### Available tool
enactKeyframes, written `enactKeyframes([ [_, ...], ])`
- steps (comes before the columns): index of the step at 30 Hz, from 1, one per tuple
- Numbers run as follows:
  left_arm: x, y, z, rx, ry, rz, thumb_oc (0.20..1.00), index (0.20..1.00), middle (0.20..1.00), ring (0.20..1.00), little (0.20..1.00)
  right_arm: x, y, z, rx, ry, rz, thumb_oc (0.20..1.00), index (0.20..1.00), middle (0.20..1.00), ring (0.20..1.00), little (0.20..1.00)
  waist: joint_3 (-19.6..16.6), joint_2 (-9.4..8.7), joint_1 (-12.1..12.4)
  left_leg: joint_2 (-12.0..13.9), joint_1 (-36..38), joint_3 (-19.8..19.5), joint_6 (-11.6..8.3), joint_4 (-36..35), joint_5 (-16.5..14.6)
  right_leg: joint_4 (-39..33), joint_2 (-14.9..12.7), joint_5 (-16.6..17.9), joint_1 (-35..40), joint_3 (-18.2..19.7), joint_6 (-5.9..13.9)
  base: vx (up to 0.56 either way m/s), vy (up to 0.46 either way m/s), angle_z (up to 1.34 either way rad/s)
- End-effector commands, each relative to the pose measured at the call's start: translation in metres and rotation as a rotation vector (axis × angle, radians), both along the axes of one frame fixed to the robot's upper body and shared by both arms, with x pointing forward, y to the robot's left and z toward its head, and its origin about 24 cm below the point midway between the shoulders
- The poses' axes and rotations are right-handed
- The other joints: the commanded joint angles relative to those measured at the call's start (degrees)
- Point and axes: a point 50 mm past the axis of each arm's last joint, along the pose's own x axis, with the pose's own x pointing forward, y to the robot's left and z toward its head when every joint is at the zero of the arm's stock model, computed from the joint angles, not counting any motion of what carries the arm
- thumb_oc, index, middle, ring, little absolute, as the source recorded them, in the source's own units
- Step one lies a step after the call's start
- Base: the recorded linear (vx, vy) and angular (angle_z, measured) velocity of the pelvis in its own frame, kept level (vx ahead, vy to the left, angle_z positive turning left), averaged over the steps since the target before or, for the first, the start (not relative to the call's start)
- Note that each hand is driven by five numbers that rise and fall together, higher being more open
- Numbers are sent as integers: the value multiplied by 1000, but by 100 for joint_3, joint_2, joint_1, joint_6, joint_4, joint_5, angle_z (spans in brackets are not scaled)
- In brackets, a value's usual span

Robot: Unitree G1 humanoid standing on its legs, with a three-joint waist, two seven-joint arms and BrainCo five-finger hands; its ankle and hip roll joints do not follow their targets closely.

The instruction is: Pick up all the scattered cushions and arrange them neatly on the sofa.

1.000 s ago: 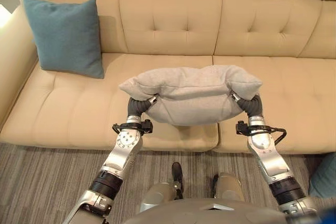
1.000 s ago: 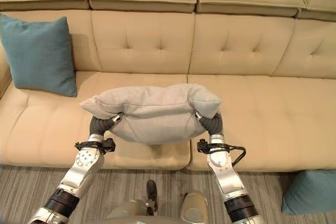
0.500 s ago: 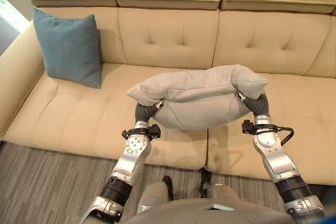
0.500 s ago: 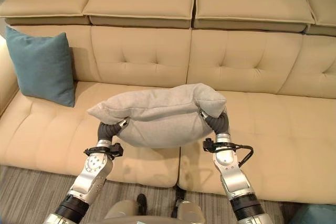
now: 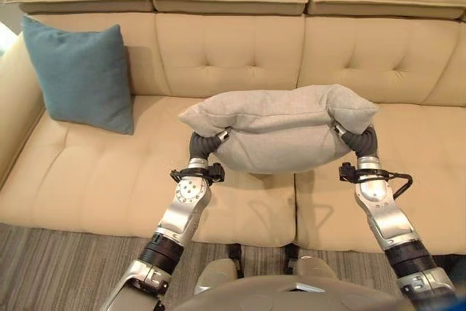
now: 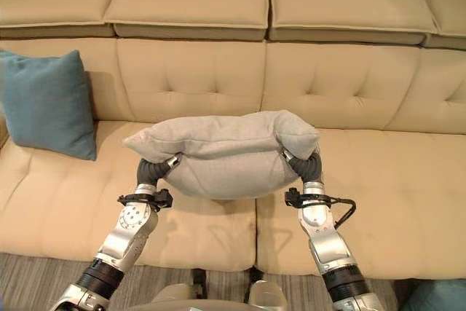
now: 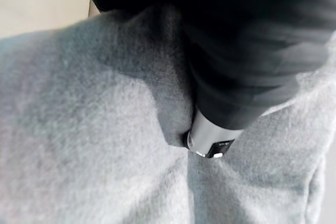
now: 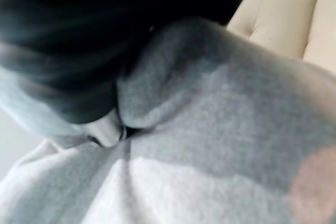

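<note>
A grey cushion (image 5: 277, 125) hangs in the air over the middle of the beige sofa (image 5: 109, 172), above the seam between two seat pads. My left hand (image 5: 204, 143) is pushed into its left end and my right hand (image 5: 360, 142) into its right end, so the cushion sags between them and folds over both. In the wrist views the grey cloth (image 7: 94, 145) (image 8: 220, 145) wraps right up to each dark cover (image 7: 252, 51) (image 8: 63, 51). A teal cushion (image 5: 80, 74) stands upright against the backrest at the sofa's left end.
The sofa's seat to the right of the grey cushion is bare (image 5: 422, 143), as is the stretch between it and the teal cushion. A second teal cushion (image 6: 440, 300) lies on the striped carpet at the lower right. The left armrest (image 5: 14, 107) rises beside the teal cushion.
The camera has shifted. Both hands still carry the grey cushion, which now hangs farther over the seat, nearer the backrest, than a second ago.
</note>
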Motion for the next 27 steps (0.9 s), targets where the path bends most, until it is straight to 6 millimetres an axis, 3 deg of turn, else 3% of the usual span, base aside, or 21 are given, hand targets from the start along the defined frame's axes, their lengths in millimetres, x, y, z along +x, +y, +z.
enactKeyframes([
  [1, 19, -18, 61, -25, -294, -58, 200, 200, 200, 200, 200, 18, 18, 52, 49, -257, 51, 200, 200, 200, 200, 200, -416, -281, 90, 142, 198, 27, -312, 95, -511, 28, -203, -277, 193, 233, 696, 30, 53, -3],
  [3, 27, -19, 70, -12, -323, -47, 200, 200, 200, 200, 200, 25, 23, 62, 59, -291, 59, 200, 200, 200, 200, 200, -412, -276, 95, 145, 184, 57, -309, 55, -502, 28, -210, -256, 120, 271, 727, -8, 36, -8],
  [4, 43, -23, 88, 4, -372, -29, 200, 200, 200, 200, 200, 37, 36, 81, 74, -348, 80, 200, 200, 200, 200, 200, -361, -272, 90, 155, 84, 83, -319, 38, -475, 28, -215, -187, -53, 321, 760, -37, 19, -9],
  [6, 48, -26, 95, 8, -390, -28, 200, 200, 200, 200, 200, 42, 40, 88, 74, -366, 88, 200, 200, 200, 200, 200, -321, -265, 86, 167, 22, 89, -326, 38, -449, 28, -215, -157, -140, 343, 768, -79, 15, -14],
  [9, 75, -31, 133, 51, -475, -10, 200, 200, 200, 200, 200, 62, 52, 120, 42, -439, 93, 200, 200, 200, 200, 200, -164, -215, 23, 216, -465, 76, -404, 38, -258, 28, -209, 10, -686, 380, 806, -137, -2, -10],
  [18, 103, -36, 187, 70, -577, 5, 200, 200, 200, 200, 200, 93, 57, 176, 5, -537, 59, 200, 200, 200, 200, 200, -169, -163, -120, 202, -1574, 6, -568, 38, 101, 28, -183, 335, -1755, 358, 852, -79, -7, 1],
  [21, 110, -29, 203, 80, -596, 26, 200, 200, 200, 200, 200, 100, 53, 195, -28, -565, 29, 200, 200, 200, 200, 200, -206, -180, -134, 207, -1919, 9, -614, 38, 198, 28, -171, 432, -2091, 352, 897, -33, -21, -2],
  [27, 109, -27, 206, 52, -607, 30, 200, 200, 200, 200, 200, 104, 52, 202, -71, -567, 9, 200, 200, 200, 200, 200, -179, -161, -130, 216, -2216, -21, -651, 38, 295, 28, -174, 470, -2388, 331, 908, -10, -8, -3],
])
